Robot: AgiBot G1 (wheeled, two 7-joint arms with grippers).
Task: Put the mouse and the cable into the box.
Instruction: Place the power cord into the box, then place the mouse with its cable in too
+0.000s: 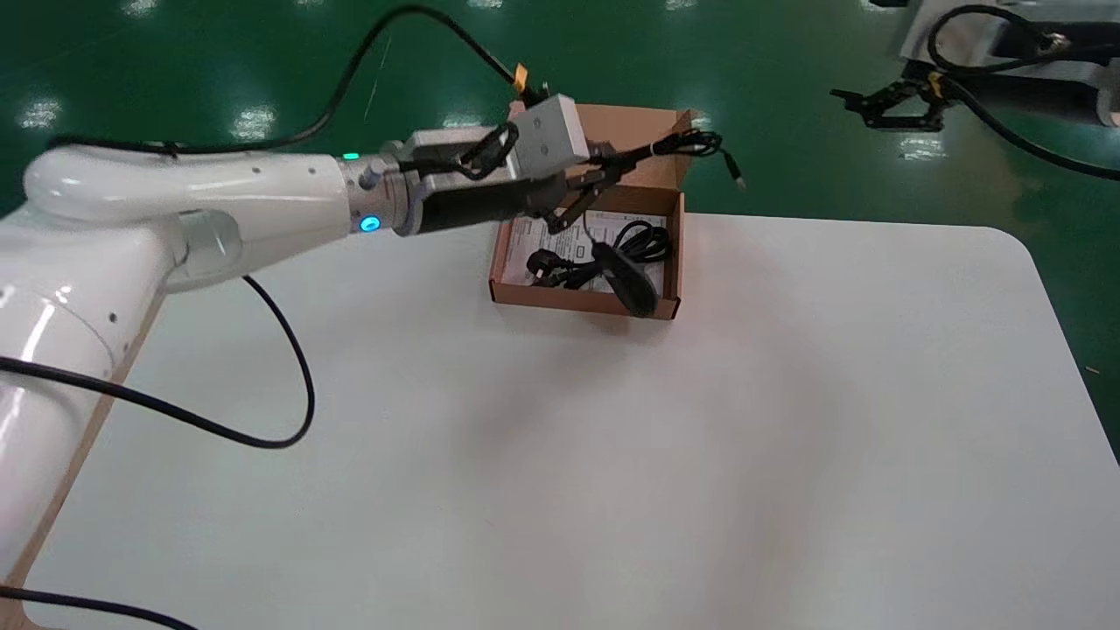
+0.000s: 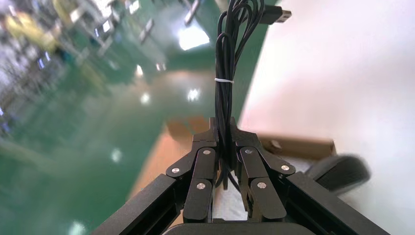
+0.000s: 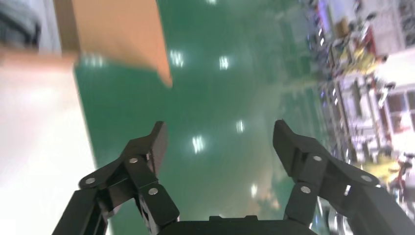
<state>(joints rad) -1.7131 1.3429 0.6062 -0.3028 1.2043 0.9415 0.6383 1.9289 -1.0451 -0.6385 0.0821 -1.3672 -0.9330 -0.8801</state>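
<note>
An open cardboard box (image 1: 577, 300) sits at the far middle of the white table, its lid (image 1: 643, 122) standing up behind it. A black mouse hangs by its cord over the box's front edge, and inside lie a black cable with a plug (image 1: 560, 264) and a printed sheet. My left gripper (image 1: 612, 163) hovers over the box's far side, shut on a tied bundle of black cable (image 1: 691, 142) whose USB plug (image 1: 738, 178) hangs past the lid. In the left wrist view the bundle (image 2: 225, 58) runs out from between the shut left gripper (image 2: 223, 125), with the mouse (image 2: 340, 171) and the box wall (image 2: 298, 146) below.
My right gripper (image 1: 862, 103) is moving, off the table at the far right, over the green floor; in its wrist view the right gripper (image 3: 220, 129) stands open and empty. The white table (image 1: 612, 437) stretches toward me from the box.
</note>
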